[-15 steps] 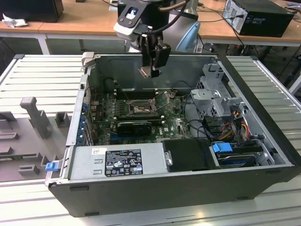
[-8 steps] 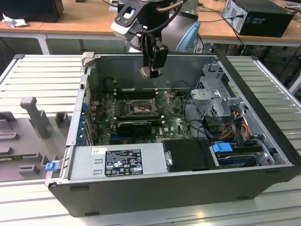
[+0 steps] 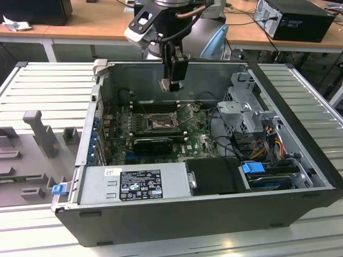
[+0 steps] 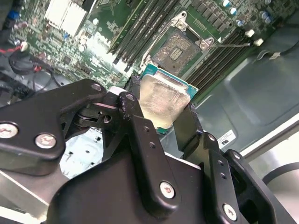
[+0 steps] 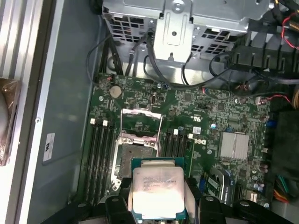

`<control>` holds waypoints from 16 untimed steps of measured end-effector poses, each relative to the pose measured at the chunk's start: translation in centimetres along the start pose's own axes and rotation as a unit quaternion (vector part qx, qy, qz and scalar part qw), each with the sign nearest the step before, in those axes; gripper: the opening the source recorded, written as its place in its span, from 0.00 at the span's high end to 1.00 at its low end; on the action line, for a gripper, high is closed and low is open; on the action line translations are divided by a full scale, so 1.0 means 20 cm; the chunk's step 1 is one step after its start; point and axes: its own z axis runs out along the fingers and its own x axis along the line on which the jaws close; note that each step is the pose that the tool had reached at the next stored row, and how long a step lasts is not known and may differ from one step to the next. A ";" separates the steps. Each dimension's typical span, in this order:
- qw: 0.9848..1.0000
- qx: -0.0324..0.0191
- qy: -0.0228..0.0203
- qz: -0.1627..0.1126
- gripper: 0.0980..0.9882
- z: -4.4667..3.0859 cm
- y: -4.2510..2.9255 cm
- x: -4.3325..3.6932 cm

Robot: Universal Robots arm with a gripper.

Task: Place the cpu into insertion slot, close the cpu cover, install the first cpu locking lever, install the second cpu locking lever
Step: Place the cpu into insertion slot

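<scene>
Exterior view: the arm (image 3: pixel 172 21) points straight down, gripper (image 3: pixel 171 87) (jaws pinching the cpu (image 3: pixel 168 84)) above the insertion slot (image 3: pixel 159 123).

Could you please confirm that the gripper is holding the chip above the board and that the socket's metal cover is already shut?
Not quite: in the first wrist view the cover stands open, swung back from the bare socket. The gripper does hold the chip above the board.
</scene>
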 end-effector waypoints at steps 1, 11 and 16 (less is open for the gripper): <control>1.000 0.000 0.000 0.008 0.52 0.003 0.000 0.000; 0.999 0.001 -0.002 0.038 0.52 0.047 -0.003 0.000; 0.999 0.002 -0.002 0.038 0.52 0.127 -0.008 0.000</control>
